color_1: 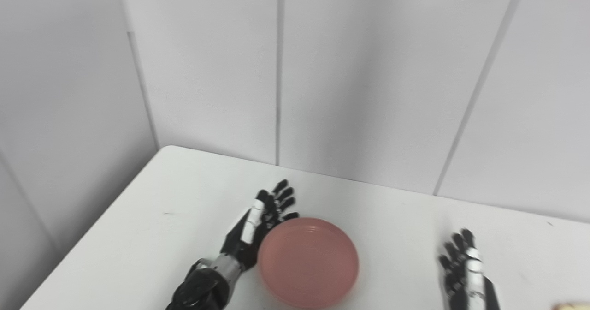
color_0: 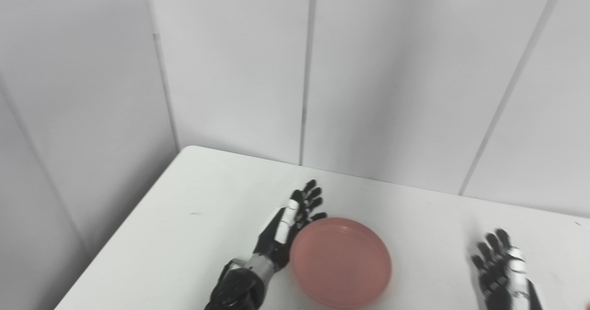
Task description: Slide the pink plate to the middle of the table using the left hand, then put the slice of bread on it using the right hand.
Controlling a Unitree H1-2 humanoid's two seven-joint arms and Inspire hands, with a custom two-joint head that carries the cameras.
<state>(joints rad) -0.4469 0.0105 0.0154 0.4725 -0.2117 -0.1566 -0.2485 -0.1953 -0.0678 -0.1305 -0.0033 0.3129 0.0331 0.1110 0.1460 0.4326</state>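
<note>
Toward the left part of the white bench (color_0: 184,217), the left hand (color_0: 292,220) lies low with its fingers (color_0: 312,194) spread and straight, holding nothing, its inner edge touching the left rim of the pink plate (color_0: 341,260). That contact suggests the first step is in hand: pushing the plate sideways toward the middle of the bench. The plate sits well in from the near edge, and whether it has reached the middle is hard to judge, since the bench runs out of view on the right. It is a shallow round dish and it is empty; no bread lies in it. Next, the hand would need either a little more sideways push along the surface or a clean withdrawal without dragging the rim back. Further right, well apart from the plate, the right hand (color_1: 465,268) reaches toward the far edge, fingers apart and gripping nothing. At the bottom right corner of the right eye view, a pale sliver (color_1: 571,306) shows, possibly the slice of bread, too cropped to be sure.
</note>
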